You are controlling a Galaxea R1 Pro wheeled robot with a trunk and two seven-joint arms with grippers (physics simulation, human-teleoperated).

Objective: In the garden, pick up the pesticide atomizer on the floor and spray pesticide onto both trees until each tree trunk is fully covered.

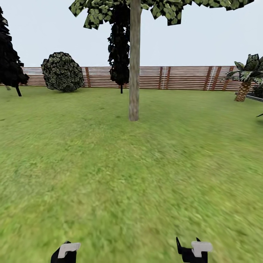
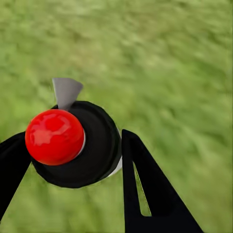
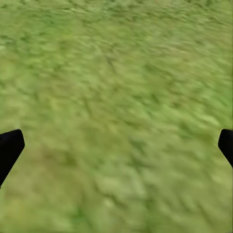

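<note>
Between left jaws: atomizer (image 2: 73, 145) clamped | right jaws wide apart over grass (image 3: 116, 97)

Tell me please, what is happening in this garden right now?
The robot stands on the grass facing a tall tree trunk. Its left end effector is shut on the pesticide atomizer, seen from the top with its red cap. The right end effector is open and empty above the lawn. No spraying is visible yet.
</note>
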